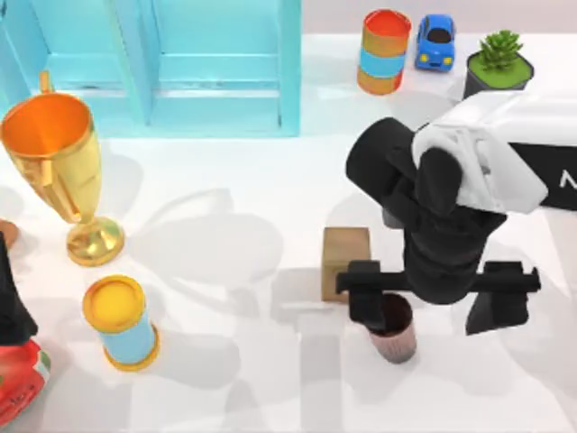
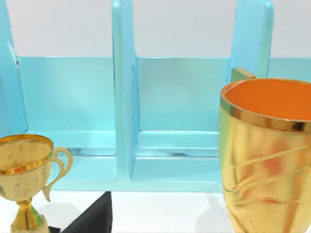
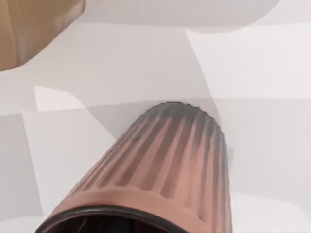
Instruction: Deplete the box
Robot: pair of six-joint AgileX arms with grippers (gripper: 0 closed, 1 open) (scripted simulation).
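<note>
Ribbed brown cup beneath right hand.

— Where is your right arm sitting? 
— It is reaching in from the table's right side, wrist bending downward, with the right gripper hanging low, its fingers spreading wide apart.
— And your left arm?
— It is idling at the left edge.

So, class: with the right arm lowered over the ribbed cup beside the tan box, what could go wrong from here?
1. The right gripper sits wide across the ribbed cup; one finger could clip the rim and tip it.
2. The tan box stands close beside the cup, so a sideways move might shove it.
</note>
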